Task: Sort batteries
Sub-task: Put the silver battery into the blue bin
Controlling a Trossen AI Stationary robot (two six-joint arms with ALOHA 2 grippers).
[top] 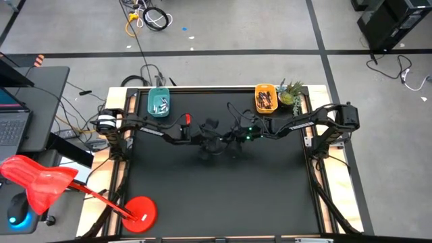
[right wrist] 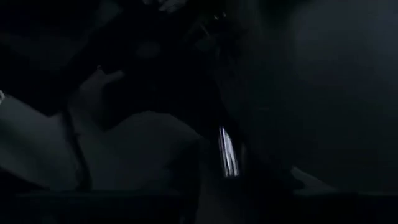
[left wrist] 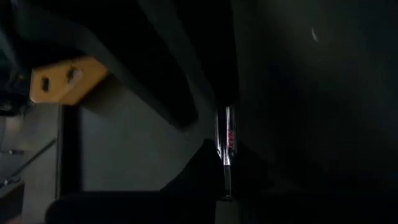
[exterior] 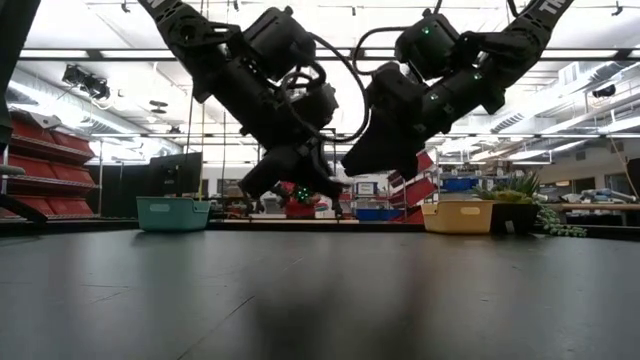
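Black table (top: pixel 216 196), both arms meeting mid-air near centre; left gripper (left wrist: pixel 225 186) clamped on battery (left wrist: pixel 226 140), long axis toward twelve o'clock; right gripper (top: pixel 233 138) alongside, fingers unclear.

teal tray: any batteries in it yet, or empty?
Not empty. In the high view the teal tray, at the table's back edge on the left arm's side, holds several pale batteries. Exact count: cannot tell.

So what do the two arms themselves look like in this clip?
Both arms are dark, chunky and jointed, with black cables looping between segments. The left arm carries a small red marking; the right arm shows small green lights near its wrist.
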